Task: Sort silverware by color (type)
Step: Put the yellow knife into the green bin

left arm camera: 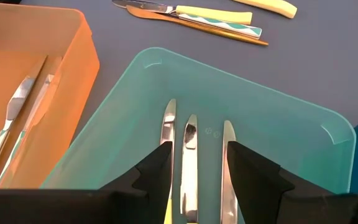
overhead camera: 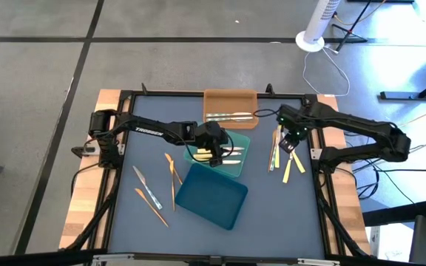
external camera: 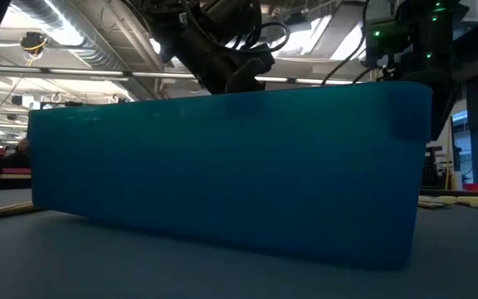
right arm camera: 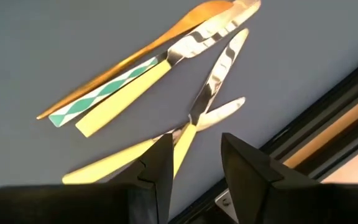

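Loose utensils [overhead camera: 152, 193] lie on the mat at the table's left, well apart from either arm. The left gripper [overhead camera: 211, 154] hangs over the teal-green tray [overhead camera: 237, 164], fingers spread and grasping nothing; three yellow-handled knives [left arm camera: 191, 155] lie in the tray below it, long axes in line with the fingers. The orange tray [overhead camera: 230, 100] behind holds two pieces. The right gripper [right arm camera: 191, 163] hovers over the right-hand cluster [overhead camera: 281, 153], half-spread and empty; it is the nearer arm, with one yellow handle directly beneath its gap.

Handles of the three knives [left arm camera: 190, 162] in the teal tray [left arm camera: 291, 124], hidden behind the left end effector [left arm camera: 194, 171]
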